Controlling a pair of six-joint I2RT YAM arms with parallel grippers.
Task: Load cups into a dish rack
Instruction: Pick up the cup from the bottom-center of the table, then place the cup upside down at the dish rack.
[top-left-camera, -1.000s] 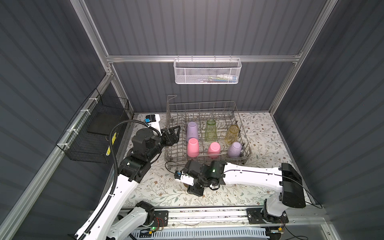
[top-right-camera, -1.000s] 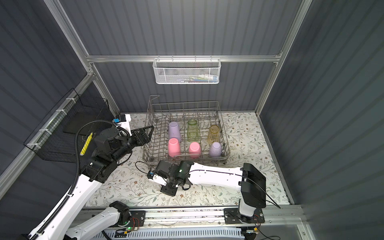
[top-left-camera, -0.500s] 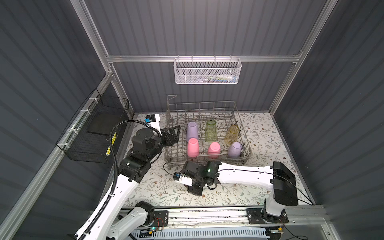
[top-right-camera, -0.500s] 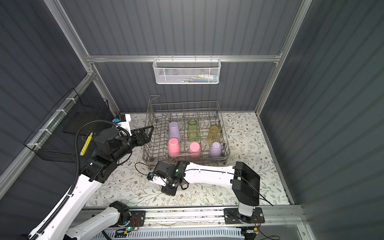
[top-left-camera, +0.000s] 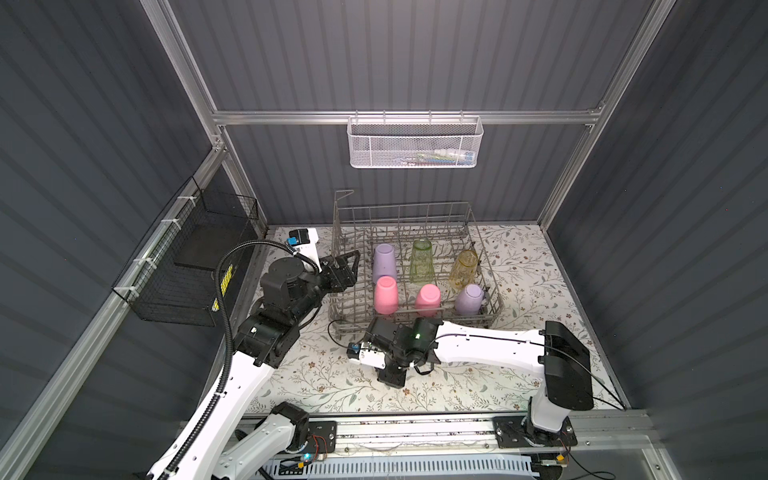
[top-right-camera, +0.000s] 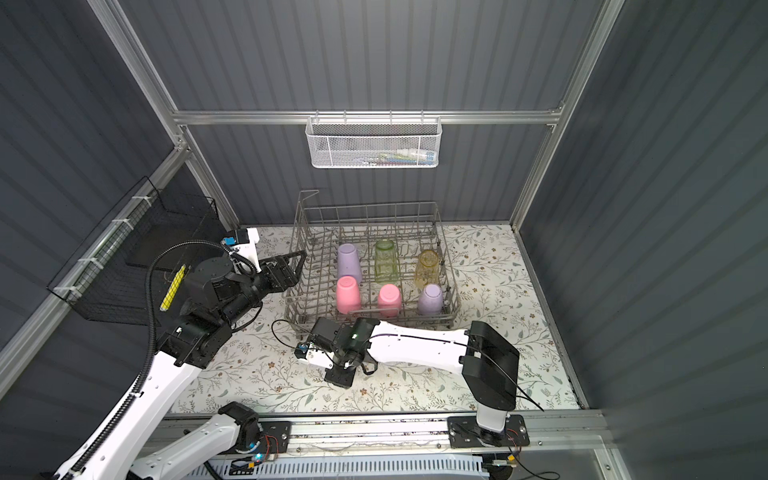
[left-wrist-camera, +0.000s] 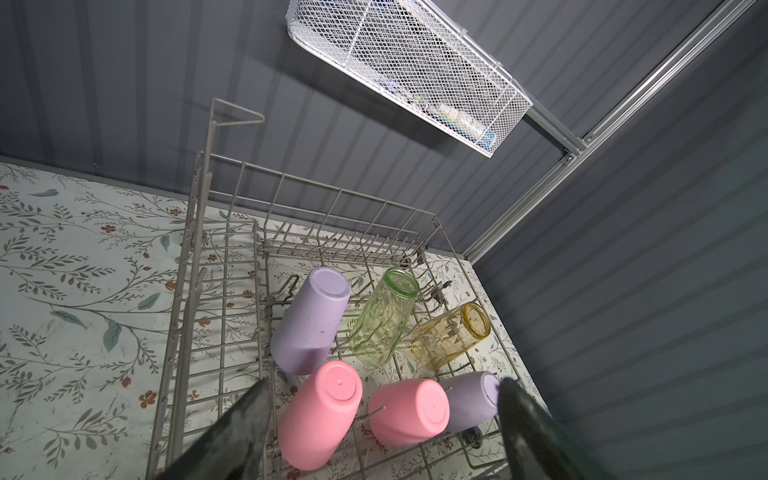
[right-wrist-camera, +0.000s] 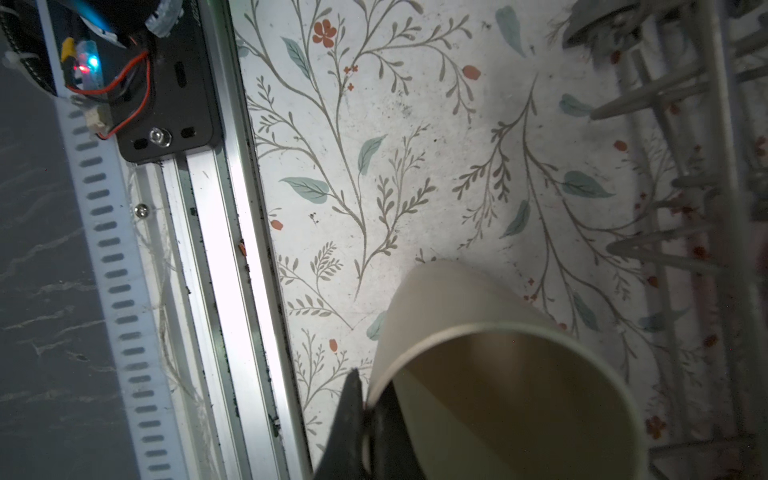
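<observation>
My right gripper (right-wrist-camera: 365, 401) pinches only the thin rim of the beige cup (right-wrist-camera: 498, 374), just in front of the dish rack (top-left-camera: 399, 216), so lifting could let it swing or slip free.

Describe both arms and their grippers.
Both arms have white link shells and black joint housings, each wrist with a white camera block. The left arm carries a looped black corrugated hose; the right arm a thin black cable and lit green lamp. The left gripper and right gripper have black fingers.
</observation>
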